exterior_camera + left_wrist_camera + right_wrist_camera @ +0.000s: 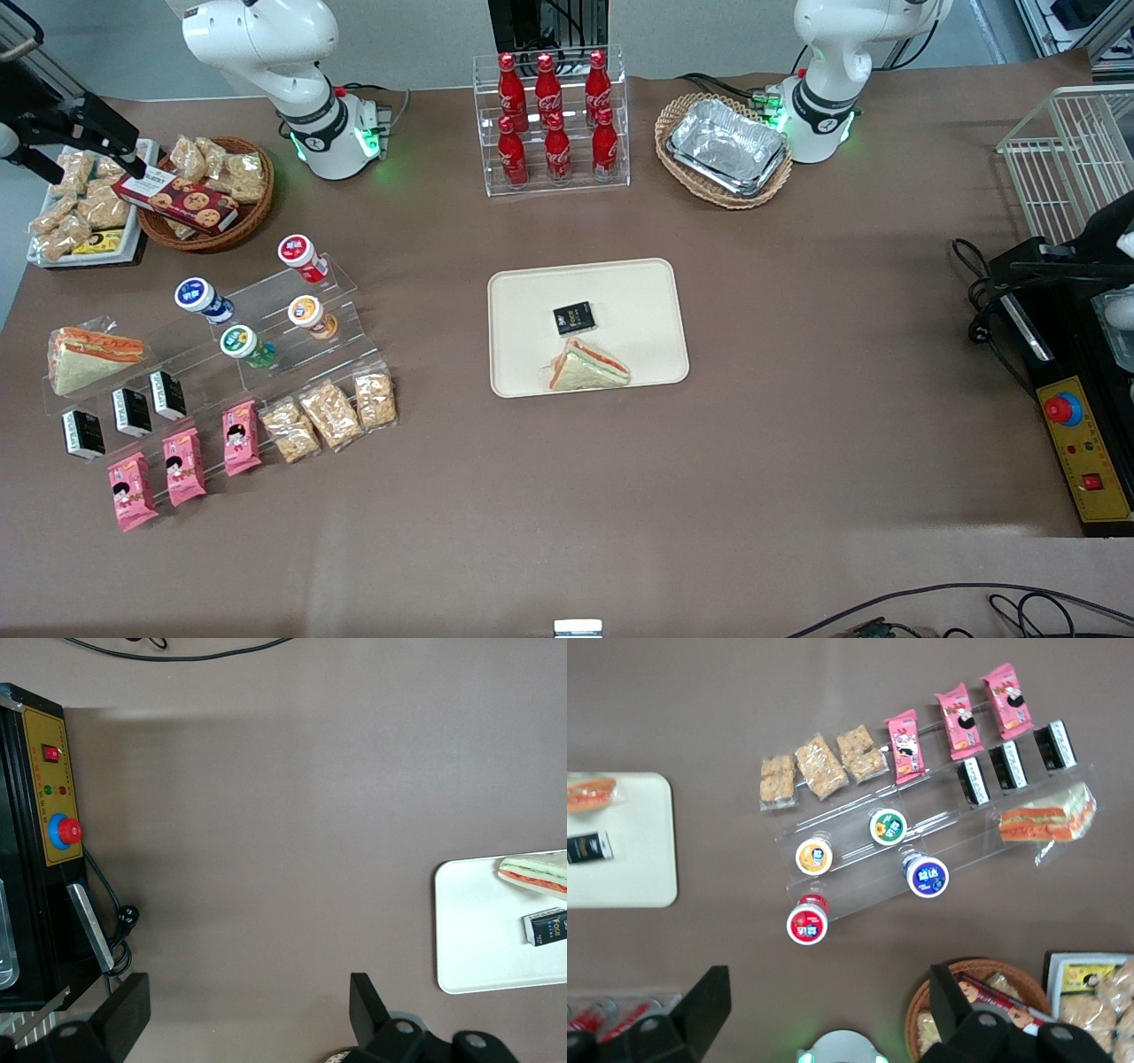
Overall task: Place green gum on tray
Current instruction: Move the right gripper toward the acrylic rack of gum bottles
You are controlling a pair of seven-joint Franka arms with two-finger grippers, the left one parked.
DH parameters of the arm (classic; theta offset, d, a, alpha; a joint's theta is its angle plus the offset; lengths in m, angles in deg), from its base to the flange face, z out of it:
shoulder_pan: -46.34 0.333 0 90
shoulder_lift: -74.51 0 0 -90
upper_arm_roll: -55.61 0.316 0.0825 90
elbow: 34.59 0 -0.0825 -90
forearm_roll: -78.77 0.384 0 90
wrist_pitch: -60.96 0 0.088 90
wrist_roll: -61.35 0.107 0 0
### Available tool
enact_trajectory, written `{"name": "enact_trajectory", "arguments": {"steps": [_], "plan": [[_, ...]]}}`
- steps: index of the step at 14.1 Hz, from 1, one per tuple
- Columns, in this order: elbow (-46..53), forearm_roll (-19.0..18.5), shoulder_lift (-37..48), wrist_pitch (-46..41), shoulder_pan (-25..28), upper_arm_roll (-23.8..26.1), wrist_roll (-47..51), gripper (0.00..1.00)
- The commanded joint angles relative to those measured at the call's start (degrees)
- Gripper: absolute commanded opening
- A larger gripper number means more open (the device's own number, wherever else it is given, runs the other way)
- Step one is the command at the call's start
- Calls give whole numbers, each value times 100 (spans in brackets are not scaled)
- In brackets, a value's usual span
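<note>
gripper [824, 1010] spread, high above green gum [888, 827]

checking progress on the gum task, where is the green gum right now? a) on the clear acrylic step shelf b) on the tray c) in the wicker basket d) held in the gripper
a: the green gum stands on the clear step shelf among other bottles; the tray holds only a sandwich and a small black packet, and the gripper hangs open above the table.

The green gum [247, 346] has a green body and white lid with green label. The tray [532, 354] is cream-beige. The black gripper [824, 1010] hangs high above the brown table [797, 354].
</note>
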Motion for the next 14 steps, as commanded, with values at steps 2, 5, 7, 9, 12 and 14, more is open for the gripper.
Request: {"name": "enact_trajectory", "arguments": {"steps": [2,5,7,9,12,14], "plan": [[893,100,-939,-38,-70,-407,-1070,100],[1226,56,-1396,24,-87,-496,-1168,100],[1683,65,-1879,32,-87,-540,-1176,100],[1974,73,-2267,76,-87,-549,-1185,100],[1879,135,-2286,76,-184,-575,-1369,100],[1503,135,-2286,294,-167,-575,-1396,100]]}}
